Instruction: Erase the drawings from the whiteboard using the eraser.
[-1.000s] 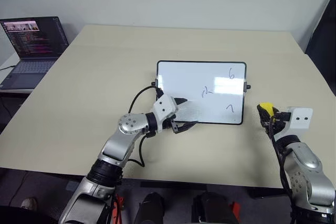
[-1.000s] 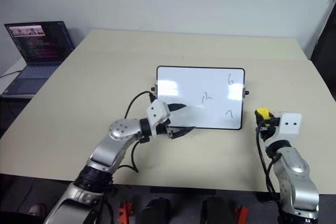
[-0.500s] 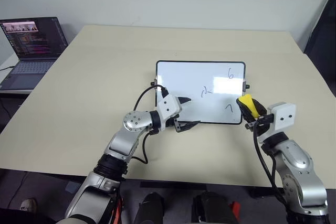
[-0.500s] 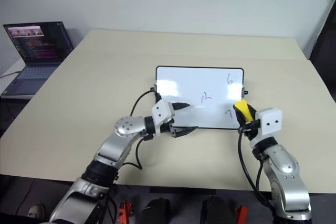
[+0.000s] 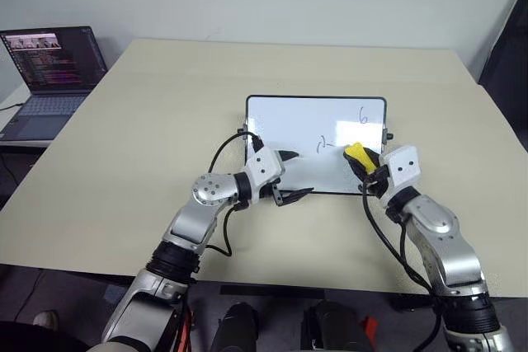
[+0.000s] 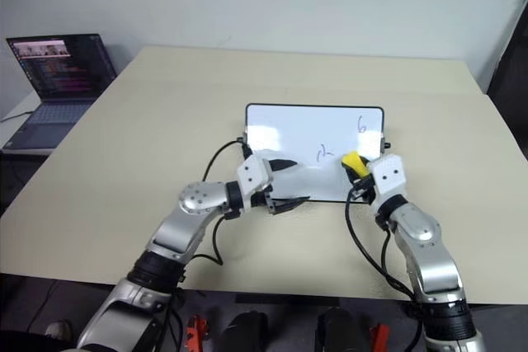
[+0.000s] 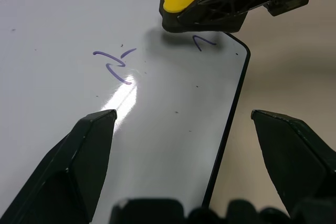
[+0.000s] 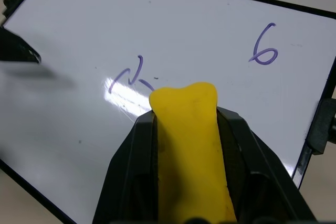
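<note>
So the eraser [image 5: 355,154] is clamped tight between the right gripper's [image 5: 361,162] fingers and is held over the near right part of the whiteboard [image 5: 289,121], just above the caret tick [image 7: 202,41]. Whether it's actually touching the surface can't be told; in the left wrist view a shadow is seen under it, so it's probably a bit off the board.

The left gripper [image 5: 289,177] is spread wide, with nothing held, at the board's near left corner: one finger over the white surface, the other out past the near edge. Looks like the board is meant to be braced there, but it isn't pinched.

What could go wrong, as a guess:
- The board is glossy and light-looking on a smooth table [image 5: 165,105]. If the eraser is pushed sideways hard, the whole board could be slid or spun, since it's not really held down.
- The eraser sticks out only a little past the fingertips. If the wrist is tilted wrong, the board gets scraped by black plastic and the marks get missed.
- Three marks are still there: the tick, the squiggle [image 8: 128,77] and the "6" [image 8: 263,52]. They're spread apart, so one pass could easily leave smears or skip one.
</note>
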Motion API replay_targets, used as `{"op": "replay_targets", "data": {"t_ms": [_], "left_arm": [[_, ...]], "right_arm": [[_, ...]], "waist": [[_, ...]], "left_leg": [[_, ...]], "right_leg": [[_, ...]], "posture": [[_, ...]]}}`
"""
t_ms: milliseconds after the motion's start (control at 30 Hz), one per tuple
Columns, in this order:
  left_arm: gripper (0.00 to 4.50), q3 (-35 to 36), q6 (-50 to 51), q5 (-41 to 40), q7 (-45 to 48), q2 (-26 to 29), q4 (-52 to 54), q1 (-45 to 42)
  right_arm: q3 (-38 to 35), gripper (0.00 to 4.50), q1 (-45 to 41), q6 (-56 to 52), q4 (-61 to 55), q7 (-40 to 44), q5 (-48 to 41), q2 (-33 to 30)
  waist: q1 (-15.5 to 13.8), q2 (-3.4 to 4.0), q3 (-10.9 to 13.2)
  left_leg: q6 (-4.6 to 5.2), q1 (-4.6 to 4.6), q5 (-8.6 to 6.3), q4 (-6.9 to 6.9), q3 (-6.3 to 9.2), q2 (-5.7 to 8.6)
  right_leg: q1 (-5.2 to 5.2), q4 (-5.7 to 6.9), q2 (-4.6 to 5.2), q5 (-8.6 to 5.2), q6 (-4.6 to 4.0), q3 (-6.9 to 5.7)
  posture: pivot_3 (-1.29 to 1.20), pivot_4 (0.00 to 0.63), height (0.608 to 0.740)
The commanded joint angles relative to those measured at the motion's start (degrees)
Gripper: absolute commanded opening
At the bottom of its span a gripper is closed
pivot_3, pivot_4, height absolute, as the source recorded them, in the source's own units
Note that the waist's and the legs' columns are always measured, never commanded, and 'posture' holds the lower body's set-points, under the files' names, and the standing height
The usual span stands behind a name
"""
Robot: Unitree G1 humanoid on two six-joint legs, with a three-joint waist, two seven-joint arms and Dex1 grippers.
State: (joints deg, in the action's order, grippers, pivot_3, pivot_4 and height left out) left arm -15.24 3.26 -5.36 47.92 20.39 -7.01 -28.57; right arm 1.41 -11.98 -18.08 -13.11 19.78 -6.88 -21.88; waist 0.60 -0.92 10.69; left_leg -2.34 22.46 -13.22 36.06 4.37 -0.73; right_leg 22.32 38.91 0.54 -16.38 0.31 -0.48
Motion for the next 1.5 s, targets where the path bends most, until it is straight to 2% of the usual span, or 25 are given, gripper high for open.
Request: {"op": "replay_targets", "data": {"t_ms": [33, 333, 567, 733, 900, 1133, 1267, 1500], "left_arm": [[4.50, 1.6, 0.5, -0.3, -1.0, 0.4, 3.7, 0.9], [4.50, 1.4, 1.7, -0.3, -2.0, 0.3, 5.3, 1.8], [4.50, 1.7, 1.0, -0.4, -2.3, -0.1, 4.3, 1.0], [4.50, 1.4, 1.0, -0.4, -2.5, -0.4, 4.2, 1.1], [4.50, 1.5, 0.7, -0.5, -2.3, -0.5, 3.6, 0.7], [4.50, 1.7, 0.4, -0.5, -2.4, -0.3, 3.7, 0.8], [4.50, 2.0, 0.6, -0.6, -2.6, 0.0, 4.3, 1.2], [4.50, 2.4, 0.9, -0.5, -2.9, 0.2, 4.8, 1.6]], "right_arm": [[0.7, 1.18, -1.7, -2.5, 0.8, -0.8, 4.2, -2.4], [1.8, 1.18, 2.7, -6.0, -4.0, 1.0, 4.5, -2.9], [-0.1, 1.18, 7.3, -9.0, -7.5, 1.2, 4.7, -4.6], [-2.3, 1.18, 5.6, -9.0, -5.2, 0.3, 4.9, -5.7], [-3.7, 1.18, 0.3, -6.9, -0.8, -1.0, 4.9, -5.0], [-1.7, 1.18, -1.8, -4.8, -0.6, -0.5, 3.6, -2.0], [-0.1, 1.18, 1.2, -6.0, -3.8, 0.2, 3.4, -0.8], [-0.6, 1.18, 8.5, -10.5, -7.8, 1.2, 3.4, -2.5]], "waist": [[0.0, 0.00, 0.0], [-0.1, -0.01, 0.0], [0.0, -0.01, 0.0], [-0.1, -0.02, 0.0], [0.2, -0.02, 0.0], [0.8, -0.03, 0.0], [1.1, -0.02, 0.0], [1.0, -0.03, 0.0]], "left_leg": [[0.00, 0.00, 0.00, 0.00, -0.01, 0.01], [0.00, -0.09, 0.01, 0.03, 0.01, 0.00], [0.00, -0.09, 0.01, 0.03, -0.01, 0.00], [-0.02, -0.12, 0.03, 0.06, -0.03, 0.02], [-0.02, -0.19, 0.05, 0.08, -0.16, 0.02], [-0.04, -0.18, 0.12, 0.04, -0.19, 0.01], [-0.04, -0.18, 0.12, 0.03, -0.19, 0.00], [-0.05, -0.11, 0.12, 0.04, -0.13, 0.04]], "right_leg": [[0.00, 0.00, 0.01, 0.00, 0.00, 0.01], [-0.06, 0.05, 0.01, 0.01, 0.00, 0.01], [-0.06, 0.04, 0.02, 0.01, 0.01, 0.02], [-0.08, 0.04, 0.02, 0.06, 0.08, 0.02], [-0.08, 0.04, 0.02, 0.15, 0.14, 0.04], [-0.07, 0.02, 0.01, 0.20, 0.17, 0.07], [-0.06, 0.02, 0.01, 0.20, 0.17, 0.08], [-0.05, -0.02, 0.06, 0.19, 0.16, 0.07]], "posture": [[0.00, 0.150, 0.740], [0.00, 0.150, 0.740], [0.00, 0.150, 0.740], [0.00, 0.150, 0.740], [0.00, 0.150, 0.740], [0.00, 0.150, 0.740], [0.00, 0.150, 0.740], [0.00, 0.150, 0.740]]}}
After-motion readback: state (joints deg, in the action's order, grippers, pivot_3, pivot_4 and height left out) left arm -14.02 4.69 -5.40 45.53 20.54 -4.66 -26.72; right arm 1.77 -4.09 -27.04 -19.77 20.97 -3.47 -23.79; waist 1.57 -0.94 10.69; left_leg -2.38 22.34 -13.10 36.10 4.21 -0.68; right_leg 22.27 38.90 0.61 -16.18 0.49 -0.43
